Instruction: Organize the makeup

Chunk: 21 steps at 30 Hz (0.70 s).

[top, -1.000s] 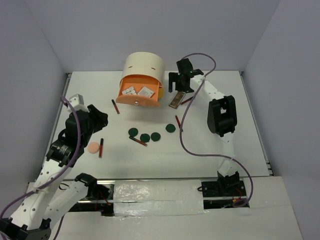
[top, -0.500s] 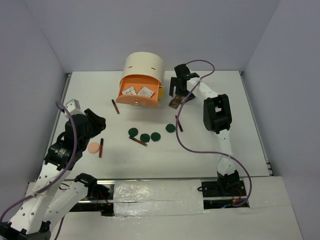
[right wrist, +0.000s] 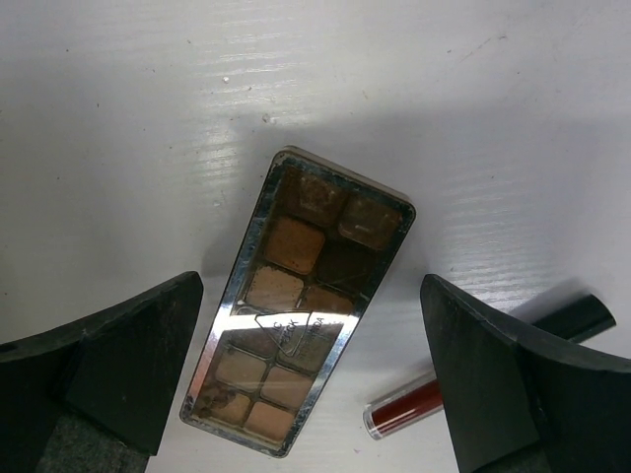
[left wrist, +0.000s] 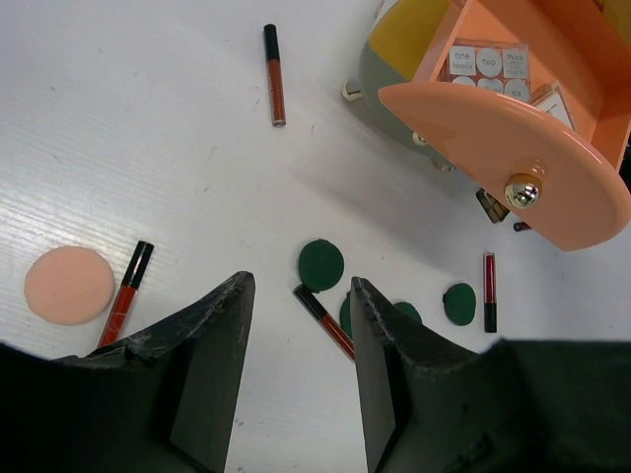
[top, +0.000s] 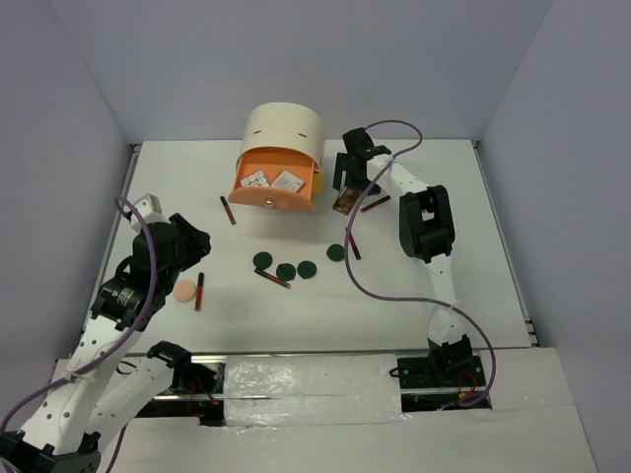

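**Right jaws poised over the brown palette, next to the open drawer**

At the near left, the left jaws hang half parted and empty above the peach puff (top: pixel 184 291) and a red stick (top: pixel 199 292), with four green discs (top: pixel 286 271) scattered mid-tabletop (top: pixel 197 177). Further right and farther back, the cream cabinet (top: pixel 282 133) has its orange drawer (top: pixel 296 197) pulled out, with white palettes (top: pixel 272 180) already inside. Just right of the drawer, the right jaws are spread wide and grasp nothing, straddling the brown palette (right wrist: pixel 301 296), which lies flat and slightly askew between them. To grip it well, the wrist probably needs a small turn to square up with the palette's long edges. The tips already nearly meet the tabletop, because the palette is thin. A second red stick (right wrist: pixel 404 407) lies just beside the palette's corner and could be caught in the pinch.
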Motion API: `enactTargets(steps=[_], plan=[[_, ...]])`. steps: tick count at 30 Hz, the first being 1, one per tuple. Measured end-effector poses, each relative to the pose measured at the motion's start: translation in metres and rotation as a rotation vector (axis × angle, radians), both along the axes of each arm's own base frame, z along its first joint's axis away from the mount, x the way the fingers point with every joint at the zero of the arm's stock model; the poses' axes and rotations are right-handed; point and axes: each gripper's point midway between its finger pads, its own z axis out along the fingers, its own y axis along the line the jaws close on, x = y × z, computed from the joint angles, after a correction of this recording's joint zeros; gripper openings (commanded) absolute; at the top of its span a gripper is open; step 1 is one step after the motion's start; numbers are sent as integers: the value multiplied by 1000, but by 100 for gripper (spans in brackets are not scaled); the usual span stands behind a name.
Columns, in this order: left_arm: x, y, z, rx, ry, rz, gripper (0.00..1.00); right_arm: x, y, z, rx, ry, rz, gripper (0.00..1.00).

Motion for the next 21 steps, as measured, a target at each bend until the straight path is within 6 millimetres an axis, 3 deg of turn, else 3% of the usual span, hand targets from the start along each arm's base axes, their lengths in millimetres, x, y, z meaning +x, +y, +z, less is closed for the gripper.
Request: enactTargets(steps=[5,13,17,20,21], plan=[[0,0,0,-1,-1,0,56,0,-2,-1,-10,-2,-10,89],[-4,1,-1,-4,-4,1,56,0,-2,-3,-31,-6,-9,67],[-6,2,-3,-6,-4,2,56,0,0,-3,-25,-11,-5,51],[-9,2,-4,-18,-8,6,56,1,2,-2,12,-15,6,28],[-10,2,-5,-24,-8,9,56,1,3,-1,41,-15,15,25]])
